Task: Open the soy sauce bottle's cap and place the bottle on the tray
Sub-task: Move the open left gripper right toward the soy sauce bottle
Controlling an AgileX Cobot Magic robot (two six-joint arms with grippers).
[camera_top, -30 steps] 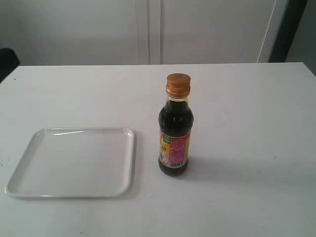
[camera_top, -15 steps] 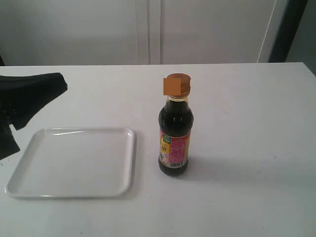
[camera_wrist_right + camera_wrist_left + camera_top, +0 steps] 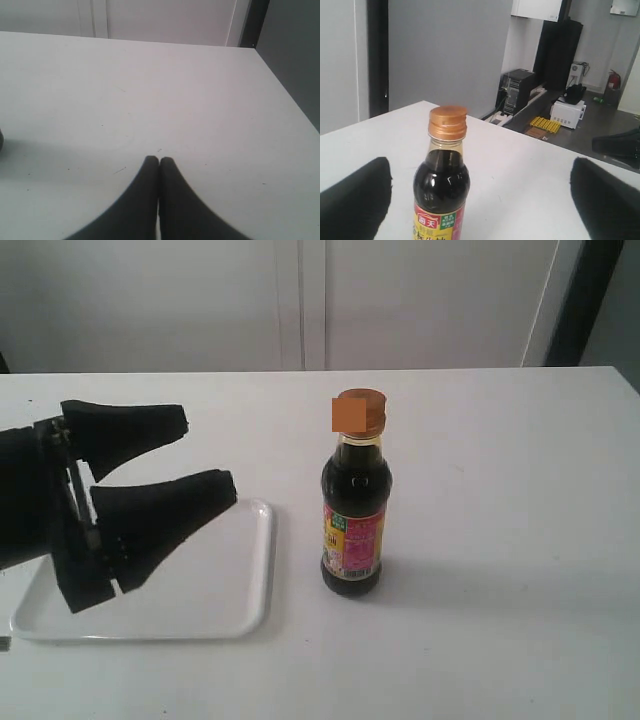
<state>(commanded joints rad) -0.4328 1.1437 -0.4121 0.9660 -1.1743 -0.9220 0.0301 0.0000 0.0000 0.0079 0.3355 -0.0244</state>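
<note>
The exterior view looks down across the table (image 3: 480,640) from its near edge. The left wrist view faces the bottle (image 3: 441,187) low and close; both views share it. The right wrist view faces bare tabletop.

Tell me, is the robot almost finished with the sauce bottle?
Not yet, it has barely started. Nothing looks done: the cap is closed and the soy sauce bottle stands on the table beside the tray, not on it. In hand: the left gripper, fingers spread wide, faces the bottle without touching it. The right gripper is shut, away from it. Opening and placing remain.
</note>
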